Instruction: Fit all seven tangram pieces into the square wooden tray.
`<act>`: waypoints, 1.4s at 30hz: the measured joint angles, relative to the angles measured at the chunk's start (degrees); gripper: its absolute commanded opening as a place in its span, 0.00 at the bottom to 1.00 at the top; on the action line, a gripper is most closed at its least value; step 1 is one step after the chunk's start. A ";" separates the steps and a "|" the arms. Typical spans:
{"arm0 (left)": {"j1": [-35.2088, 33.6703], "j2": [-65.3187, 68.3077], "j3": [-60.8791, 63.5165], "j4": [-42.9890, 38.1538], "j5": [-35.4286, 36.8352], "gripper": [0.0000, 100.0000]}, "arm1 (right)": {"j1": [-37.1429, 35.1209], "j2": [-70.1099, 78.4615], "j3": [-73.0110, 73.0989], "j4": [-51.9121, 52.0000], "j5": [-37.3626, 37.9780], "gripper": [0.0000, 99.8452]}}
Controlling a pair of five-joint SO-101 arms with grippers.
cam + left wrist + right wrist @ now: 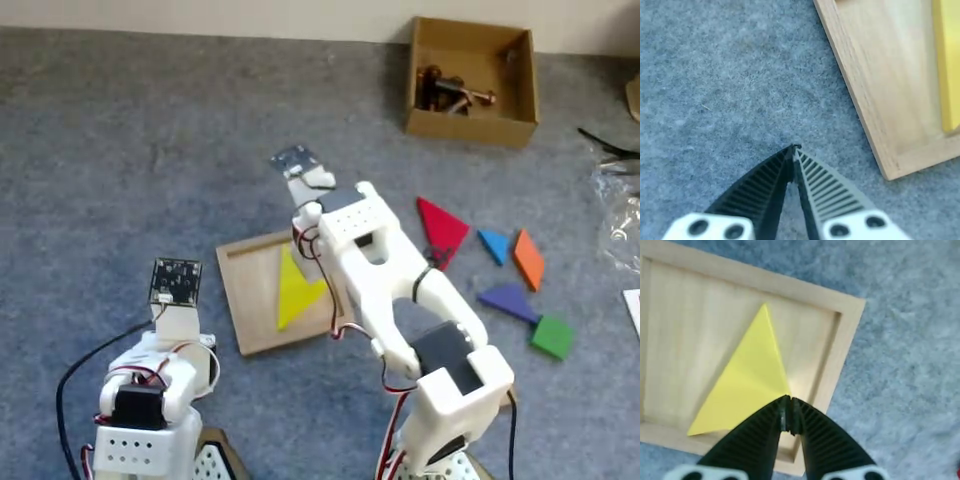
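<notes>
Seating the first piece, I judge: the yellow triangle (745,385) lies in the wooden tray (846,347), with the right gripper (789,412) pressed shut at its corner. The left gripper (793,152), also closed, hangs beside the tray's edge; the next move means shifting the yellow triangle in the tray

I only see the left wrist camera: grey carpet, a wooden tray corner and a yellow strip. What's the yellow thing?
Observer: A flat yellow triangle piece, lying inside the square wooden tray.
Operator: Where are the other pieces?
Observer: Five lie on the grey carpet right of the tray: red triangle, blue triangle, orange parallelogram, purple triangle, green square.
Operator: And the other gripper?
Observer: The right gripper, shut, hangs over that yellow triangle's corner.
</notes>
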 measured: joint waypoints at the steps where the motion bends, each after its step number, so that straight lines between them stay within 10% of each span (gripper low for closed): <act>1: 0.00 0.00 0.00 0.00 0.00 0.01 | 0.00 0.00 0.09 0.00 0.00 0.01; 42: 0.00 0.00 0.00 0.00 0.00 0.01 | -6.15 0.00 4.31 -5.01 5.54 0.01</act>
